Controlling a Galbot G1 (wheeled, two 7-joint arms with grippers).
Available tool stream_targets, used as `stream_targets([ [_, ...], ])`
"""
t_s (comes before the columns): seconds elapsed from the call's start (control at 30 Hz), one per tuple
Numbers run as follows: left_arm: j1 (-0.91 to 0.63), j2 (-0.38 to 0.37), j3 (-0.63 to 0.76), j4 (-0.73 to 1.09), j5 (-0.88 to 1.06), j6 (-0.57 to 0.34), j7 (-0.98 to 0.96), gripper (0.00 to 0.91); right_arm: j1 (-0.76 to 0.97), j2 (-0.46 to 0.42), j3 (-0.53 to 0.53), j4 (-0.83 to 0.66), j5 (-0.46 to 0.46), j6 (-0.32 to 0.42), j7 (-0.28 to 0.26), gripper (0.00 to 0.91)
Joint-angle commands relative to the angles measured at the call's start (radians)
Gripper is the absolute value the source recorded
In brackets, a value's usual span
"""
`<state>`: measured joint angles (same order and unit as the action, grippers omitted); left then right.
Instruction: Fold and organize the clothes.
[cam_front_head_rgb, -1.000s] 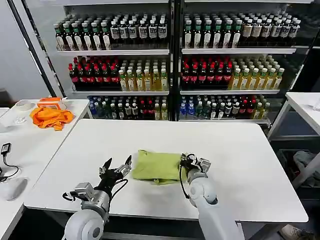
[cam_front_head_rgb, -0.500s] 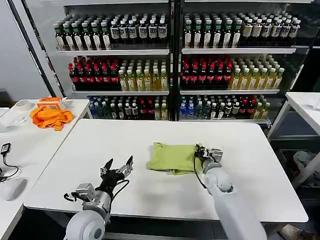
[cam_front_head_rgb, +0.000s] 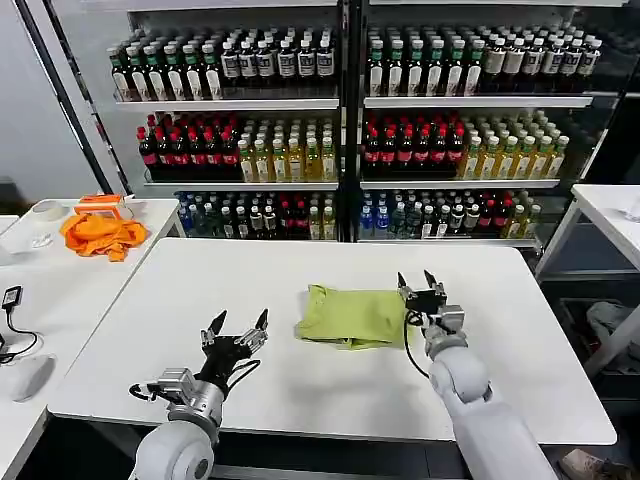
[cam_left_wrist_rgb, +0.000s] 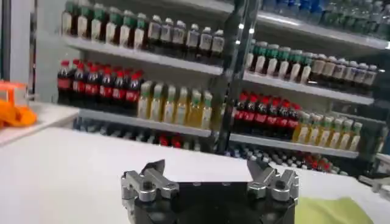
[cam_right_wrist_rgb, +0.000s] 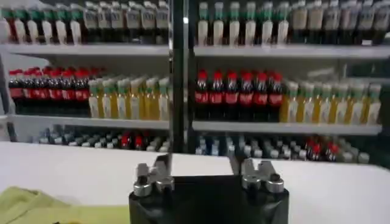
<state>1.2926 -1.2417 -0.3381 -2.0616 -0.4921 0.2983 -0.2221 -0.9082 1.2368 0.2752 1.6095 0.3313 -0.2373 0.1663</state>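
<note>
The clothes, a lime-green T-shirt (cam_front_head_rgb: 352, 315), lie folded in a compact bundle near the middle of the white table (cam_front_head_rgb: 200, 290). My right gripper (cam_front_head_rgb: 417, 282) stands open just off the bundle's right edge, fingers pointing forward, holding nothing. In the right wrist view a corner of the T-shirt (cam_right_wrist_rgb: 36, 207) shows beside the right gripper (cam_right_wrist_rgb: 203, 165). Toward the table's front left my left gripper (cam_front_head_rgb: 239, 323) is open and empty, well apart from the shirt. The left wrist view shows the left gripper (cam_left_wrist_rgb: 209, 171) with spread fingers and a bit of the T-shirt (cam_left_wrist_rgb: 332, 212).
A bright orange cloth (cam_front_head_rgb: 100, 235) lies on a second table at the left, beside an orange box (cam_front_head_rgb: 102, 203) and a white bowl (cam_front_head_rgb: 43, 212). Shelves of drink bottles (cam_front_head_rgb: 340, 140) fill the background. Another white table (cam_front_head_rgb: 610, 215) stands at the right.
My right gripper dragged the folded T-shirt to the right across the table, then let go and lifted off, opening beside it. The left gripper barely moved.
</note>
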Motion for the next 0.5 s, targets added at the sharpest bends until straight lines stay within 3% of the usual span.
stream_targets([
  [0.03, -0.007, 0.012, 0.011, -0.005, 0.135, -0.02, 0.026, 0.907, -0.267, -0.057, 0.123, 0.272, -0.106, 0.077, -0.019, 0.907],
  [0.5, 0.014, 0.022, 0.033, -0.019, 0.169, -0.038, 0.054, 0.907, -0.573, -0.035, 0.246, 0.51, -0.095, 0.102, -0.023, 0.907],
])
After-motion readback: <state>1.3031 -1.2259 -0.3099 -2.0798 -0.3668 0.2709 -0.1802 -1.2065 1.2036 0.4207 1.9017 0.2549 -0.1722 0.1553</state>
